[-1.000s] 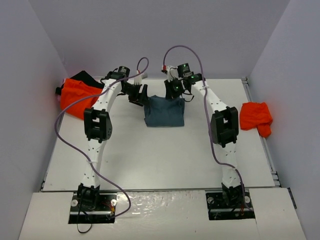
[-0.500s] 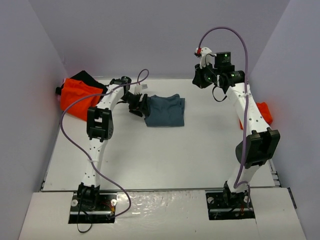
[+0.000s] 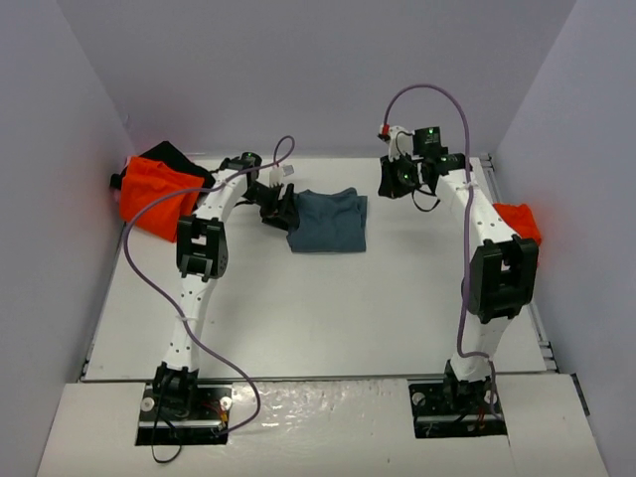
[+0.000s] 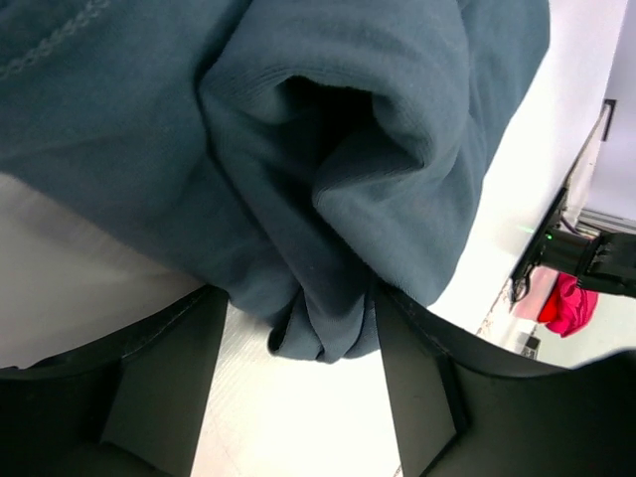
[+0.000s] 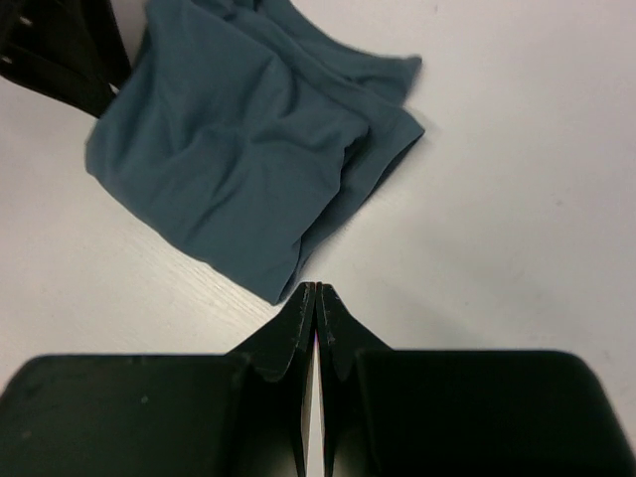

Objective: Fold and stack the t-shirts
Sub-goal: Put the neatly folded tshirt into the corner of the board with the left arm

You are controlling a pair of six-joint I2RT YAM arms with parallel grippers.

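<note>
My left gripper (image 3: 281, 211) is part open around a bunched fold of the blue shirt (image 3: 328, 221). In its wrist view the cloth is gathered between the two fingers (image 4: 164, 378), and the rest of the shirt spreads away ahead of them on the table (image 3: 318, 318). I judge the gripper will close there to anchor that edge or to drag it into a fold.

My right gripper (image 3: 391, 179) is pressed together on nothing and sits high above the table. The shirt lies below and ahead of it, off to its left, with the fingertips aimed near the closest corner. From there the shirt looks like a rough rectangle, rumpled, with a loose flap on the side farthest from those fingertips.

An orange pile (image 3: 154, 194) with black cloth (image 3: 169, 154) behind it sits well off to the left gripper's outer side. An orange shirt (image 3: 517, 221) lies partly hidden behind the right arm. By my reckoning, stacking has barely begun.
</note>
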